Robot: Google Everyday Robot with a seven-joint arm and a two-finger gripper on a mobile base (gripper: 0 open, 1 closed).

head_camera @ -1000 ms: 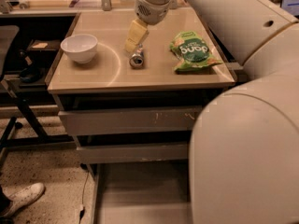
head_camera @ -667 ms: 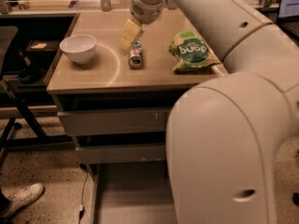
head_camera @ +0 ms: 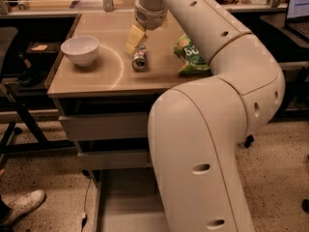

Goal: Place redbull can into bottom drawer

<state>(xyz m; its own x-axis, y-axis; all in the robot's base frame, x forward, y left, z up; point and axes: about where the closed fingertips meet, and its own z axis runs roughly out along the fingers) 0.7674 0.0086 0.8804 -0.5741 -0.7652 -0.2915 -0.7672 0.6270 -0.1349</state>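
The redbull can (head_camera: 140, 58) lies on its side on the wooden tabletop (head_camera: 91, 79), its shiny silver top facing the camera. My gripper (head_camera: 134, 39) hangs just above and behind the can, with its yellowish fingers (head_camera: 135, 35) pointing down at the can's far end. The bottom drawer (head_camera: 123, 204) is pulled out near the floor, showing a plain grey floor. My big white arm covers its right part.
A white bowl (head_camera: 80, 50) stands on the left of the tabletop. A green snack bag (head_camera: 191, 56) lies to the right of the can. Two upper grey drawers (head_camera: 104, 125) are shut. A shoe (head_camera: 21, 206) is on the floor at lower left.
The gripper has moved a little left and lower toward the can's far end. The arm now fills less of the right side of the view. The can has not moved.
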